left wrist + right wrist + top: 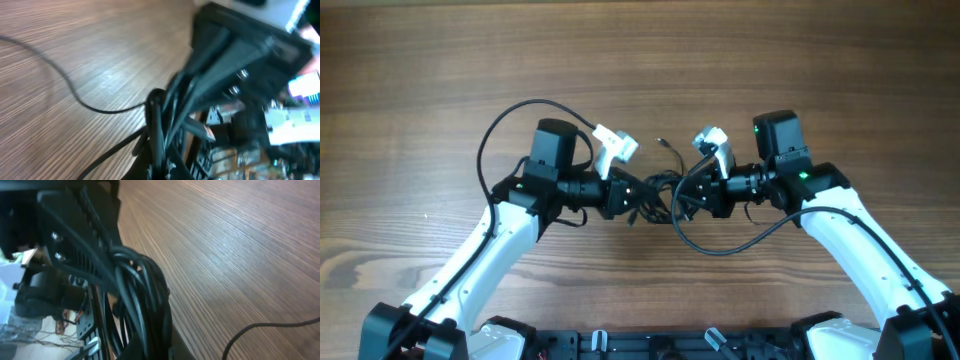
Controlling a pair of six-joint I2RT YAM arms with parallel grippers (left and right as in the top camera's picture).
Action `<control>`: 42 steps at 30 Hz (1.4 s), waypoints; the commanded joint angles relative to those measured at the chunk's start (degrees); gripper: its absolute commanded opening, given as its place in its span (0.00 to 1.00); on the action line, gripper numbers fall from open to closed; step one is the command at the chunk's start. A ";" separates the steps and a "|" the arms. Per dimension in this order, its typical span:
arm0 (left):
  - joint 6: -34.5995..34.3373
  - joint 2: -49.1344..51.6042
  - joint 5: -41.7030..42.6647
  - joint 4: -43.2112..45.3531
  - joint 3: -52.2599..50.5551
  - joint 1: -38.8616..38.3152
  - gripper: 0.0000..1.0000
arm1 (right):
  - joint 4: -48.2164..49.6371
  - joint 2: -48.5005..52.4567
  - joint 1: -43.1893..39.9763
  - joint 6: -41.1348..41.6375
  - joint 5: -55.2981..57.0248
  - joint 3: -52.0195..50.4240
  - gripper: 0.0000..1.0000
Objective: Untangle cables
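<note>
The cables [660, 184] are a tangled bunch of thin black cords held well above the wooden table between my two grippers. One strand with a small plug end [663, 144] sticks out toward the far side. My left gripper [638, 197] is shut on the left side of the bunch. My right gripper [682, 201] is shut on its right side, and the fingertips are almost touching. In the left wrist view the cords [159, 120] run up out of my left gripper [161, 167]. In the right wrist view the looped cords [142, 290] fill my right gripper [150, 342].
A thicker black arm wire [485, 150] loops out beside the left arm, and another curves below the right arm [740, 246] and hangs above the table [75, 95] [260, 327]. The other arm's gripper body fills each wrist view [250, 55] [70, 235].
</note>
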 commanded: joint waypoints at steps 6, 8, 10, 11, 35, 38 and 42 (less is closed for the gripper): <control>-21.55 0.11 -12.92 5.92 0.92 5.33 0.46 | 1.90 -0.39 -0.42 21.09 16.35 0.26 0.04; -25.42 0.11 -12.74 6.82 0.92 5.03 0.63 | 2.73 -0.39 -0.42 26.40 18.78 0.26 0.04; -32.98 0.11 -12.74 6.99 0.92 3.65 1.00 | 5.53 -0.39 -0.42 29.33 18.73 0.26 0.04; -36.87 0.11 -12.74 6.95 0.92 2.64 1.00 | 7.10 -0.39 -0.42 31.76 18.75 0.26 0.04; -111.43 0.13 -48.85 9.53 0.92 -22.21 0.64 | 13.29 -0.39 -0.07 54.05 12.41 0.26 0.05; -111.40 0.13 -49.64 12.26 0.92 -23.04 0.58 | 13.27 -0.39 -0.07 55.52 11.23 0.26 0.05; -108.39 0.13 -49.70 11.76 0.92 -23.67 0.17 | 13.35 -0.39 -0.09 53.86 10.62 0.26 0.05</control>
